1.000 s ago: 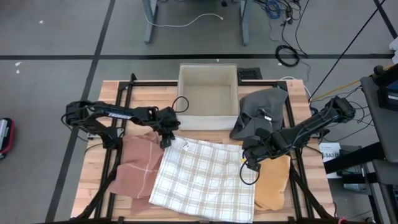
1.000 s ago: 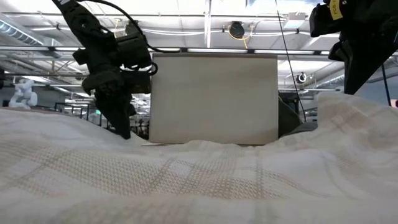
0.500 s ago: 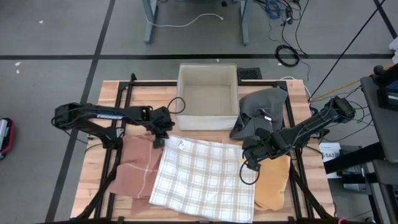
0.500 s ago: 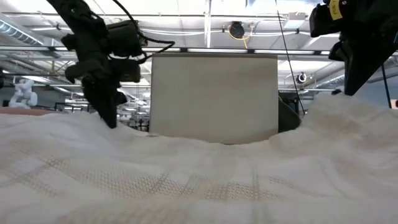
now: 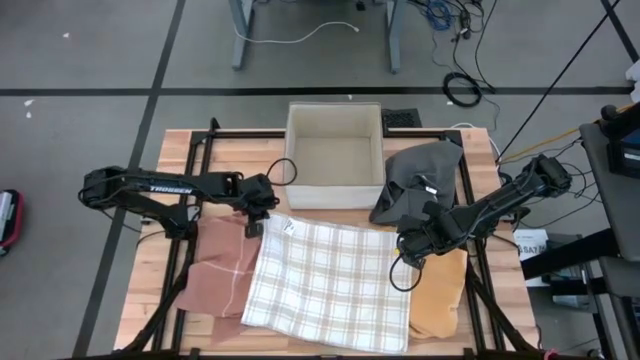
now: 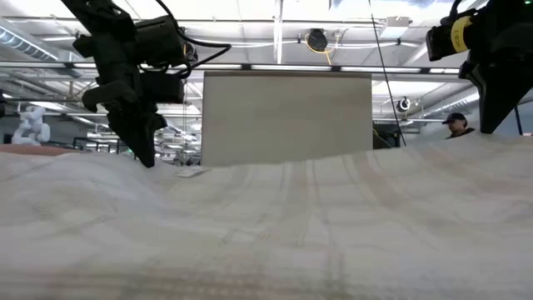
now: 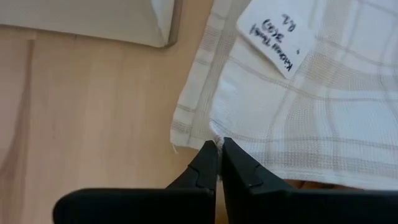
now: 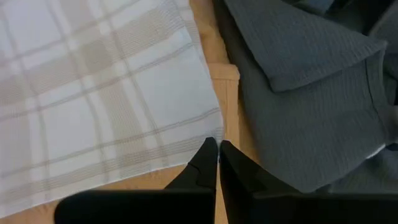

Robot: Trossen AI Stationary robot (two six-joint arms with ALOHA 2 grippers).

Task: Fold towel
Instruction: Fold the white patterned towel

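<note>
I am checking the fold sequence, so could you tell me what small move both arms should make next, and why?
Probably lower both far corners of the plaid towel together and let go of them. The left gripper and right gripper are each shut on a far corner, and the towel is spread out with its far edge held up off the table.

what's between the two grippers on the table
In the high view, the plaid towel spans the stretch from the left gripper to the right gripper, each with fingers shut on a far corner.
</note>
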